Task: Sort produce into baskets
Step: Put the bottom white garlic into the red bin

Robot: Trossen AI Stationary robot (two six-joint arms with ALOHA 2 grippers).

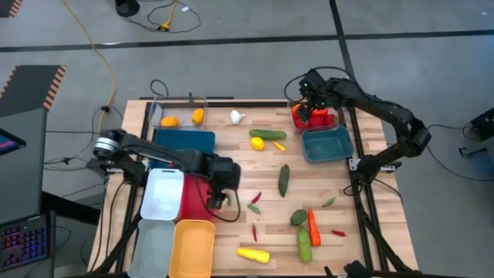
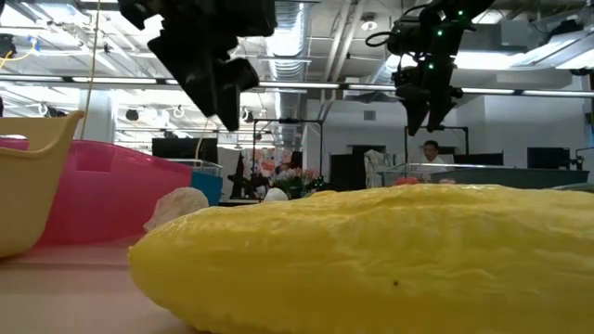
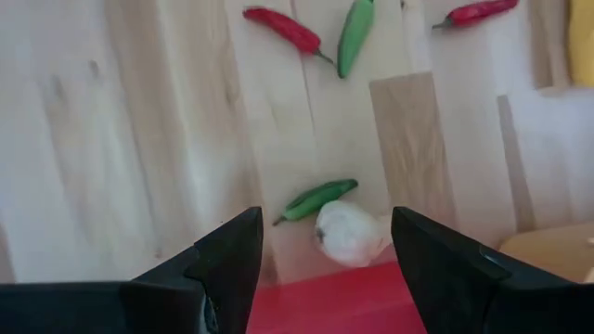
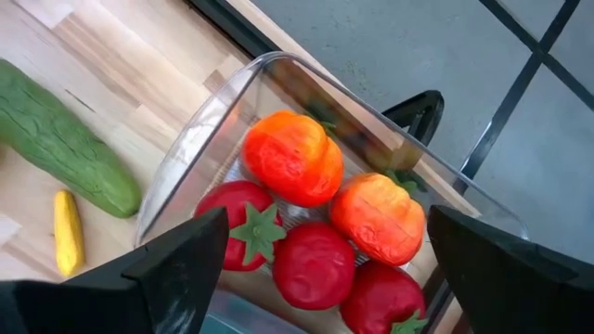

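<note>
My left gripper (image 1: 218,199) (image 3: 325,215) hangs open, pointing steeply down, over the right edge of the red basket (image 1: 193,202). A white garlic (image 3: 351,232) lies on the table against that basket's rim (image 3: 325,301), in line with the gap between the fingers and untouched, with a green chilli (image 3: 316,199) beside it. My right gripper (image 1: 312,108) (image 4: 327,215) stands open above the far-right clear basket (image 4: 200,139), which holds red tomatoes (image 4: 314,264) and orange peppers (image 4: 292,158). In the low view both grippers (image 2: 223,93) (image 2: 427,107) hang clear of the table.
White (image 1: 164,193), grey-blue (image 1: 153,247), yellow (image 1: 193,247), dark blue (image 1: 185,140), teal (image 1: 326,144) and a second clear basket (image 1: 179,112) stand around. Loose on the table: cucumbers (image 1: 284,179), lemon (image 1: 257,144), another garlic (image 1: 237,117), avocado (image 1: 299,218), carrot (image 1: 313,226), chillies (image 1: 255,202), yellow squash (image 1: 253,254).
</note>
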